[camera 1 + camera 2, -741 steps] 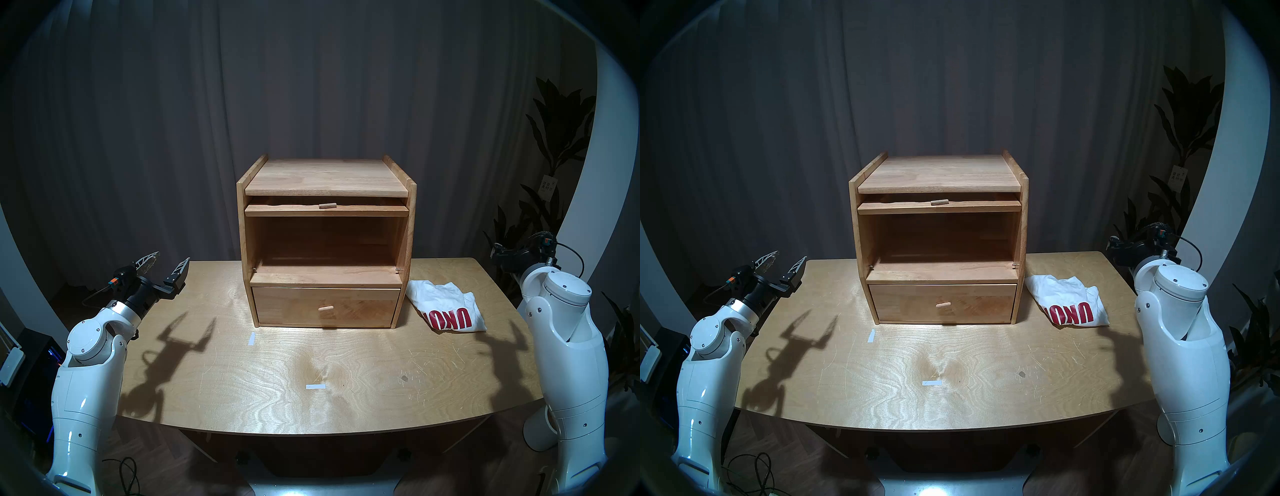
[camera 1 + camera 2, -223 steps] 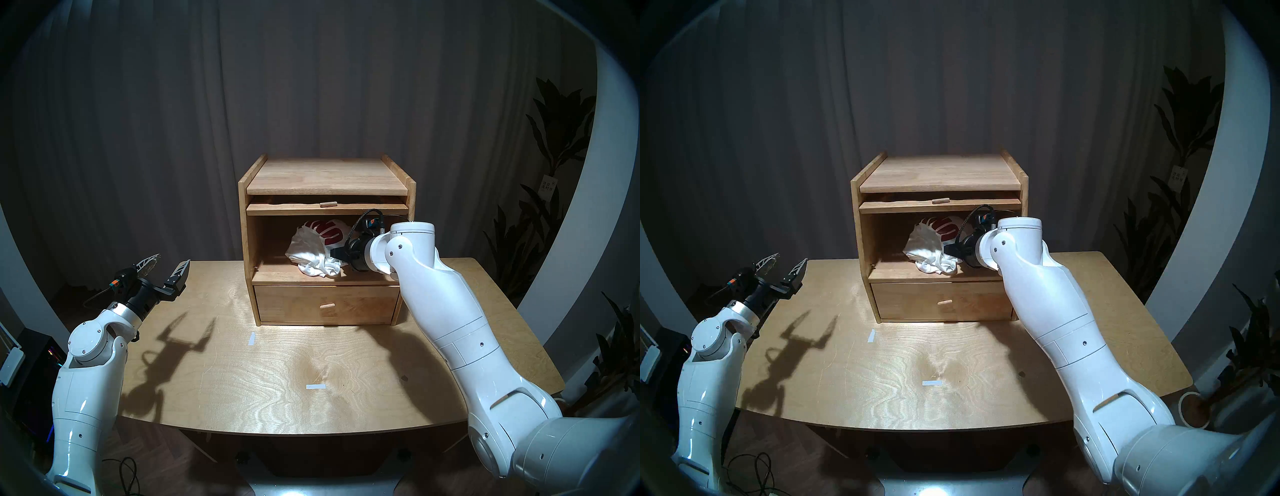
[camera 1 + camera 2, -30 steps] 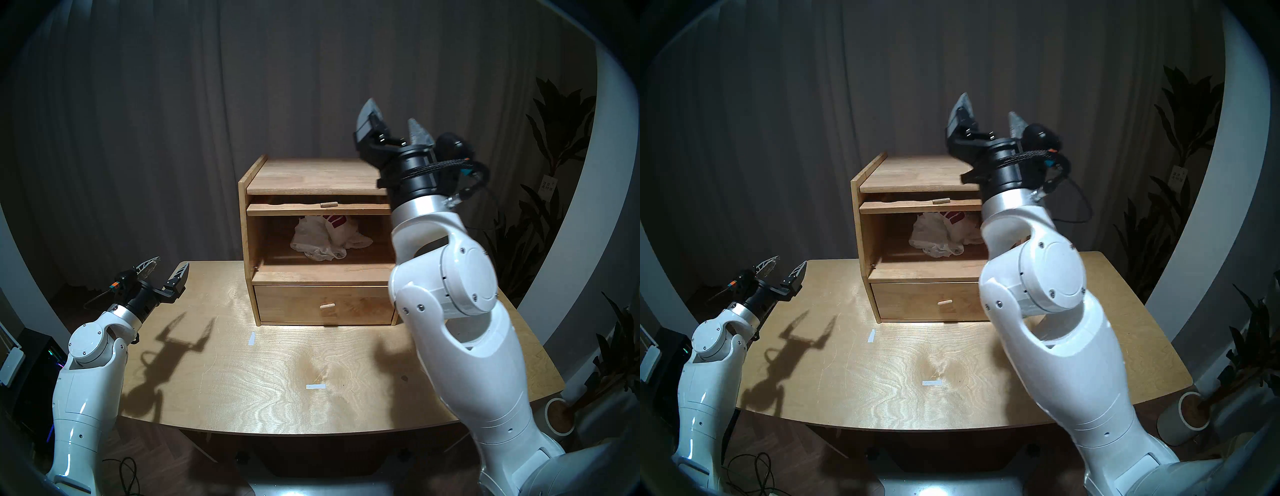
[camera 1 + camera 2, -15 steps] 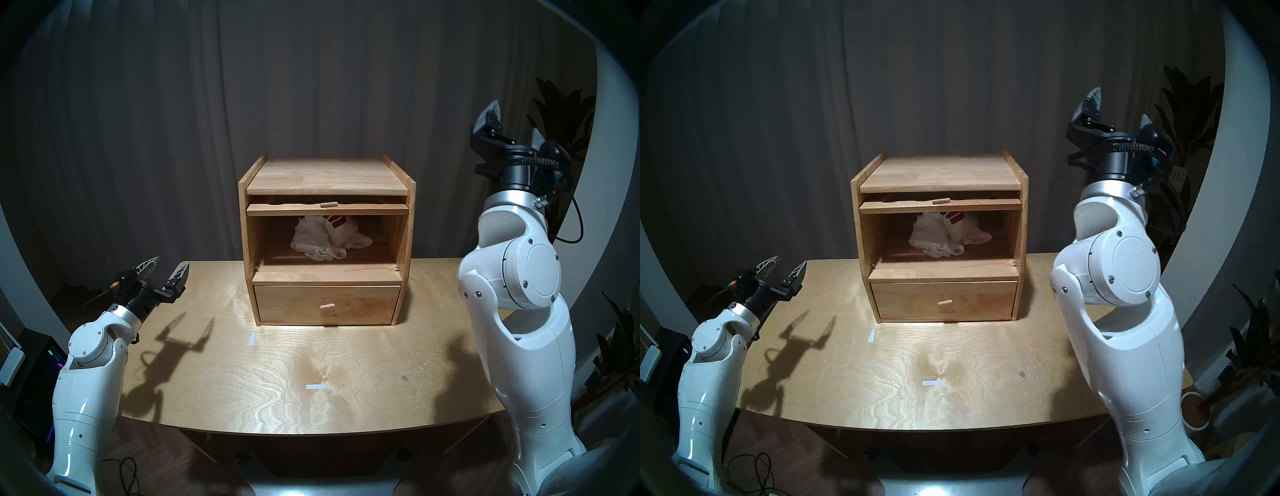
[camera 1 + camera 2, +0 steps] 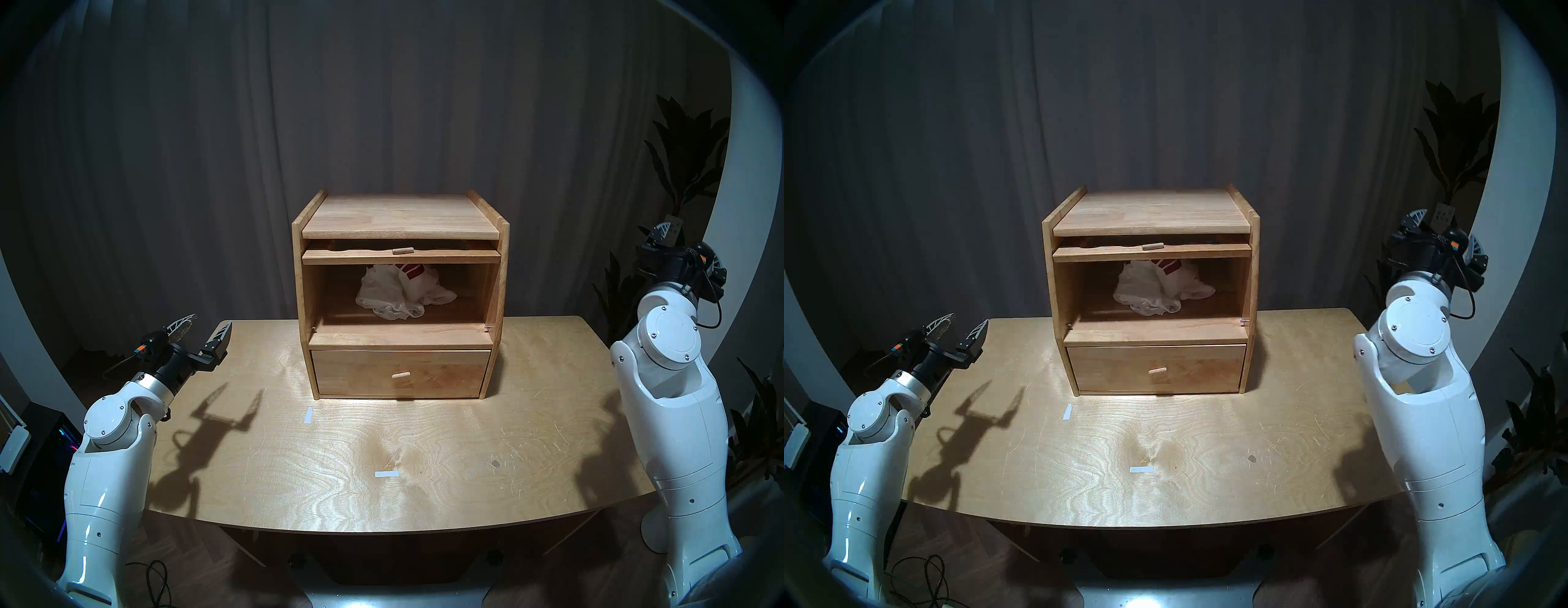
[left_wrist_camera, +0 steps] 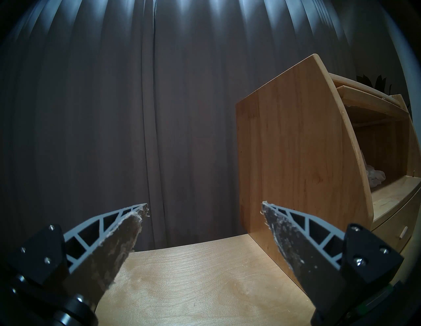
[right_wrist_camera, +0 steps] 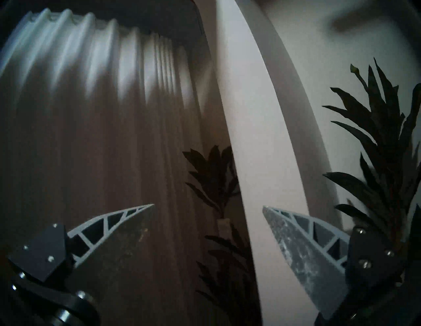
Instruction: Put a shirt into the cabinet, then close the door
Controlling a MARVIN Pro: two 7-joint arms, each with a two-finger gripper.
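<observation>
The white shirt (image 5: 401, 293) with red letters lies crumpled in the upper compartment of the wooden cabinet (image 5: 401, 216); a sliver of it shows in the left wrist view (image 6: 373, 176). The door (image 5: 360, 256) lies flat under the cabinet top, with only its front edge and peg handle (image 5: 402, 251) showing, so the compartment is open. My left gripper (image 5: 211, 321) is open and empty above the table's far left corner. My right gripper (image 5: 687, 246) is open and empty, off the table's right side and pointing away from the cabinet (image 7: 207, 206).
The drawer (image 5: 401, 373) under the compartment is shut. The table (image 5: 382, 446) bears two white tape marks (image 5: 308, 415) (image 5: 387, 474). A dark plant (image 5: 679, 148) stands just behind my right gripper. A grey curtain hangs behind the table.
My right arm has swung from in front of the cabinet out to the right and lower, clear of the table, gripper still open. The shirt, the door and my left arm have not moved.
</observation>
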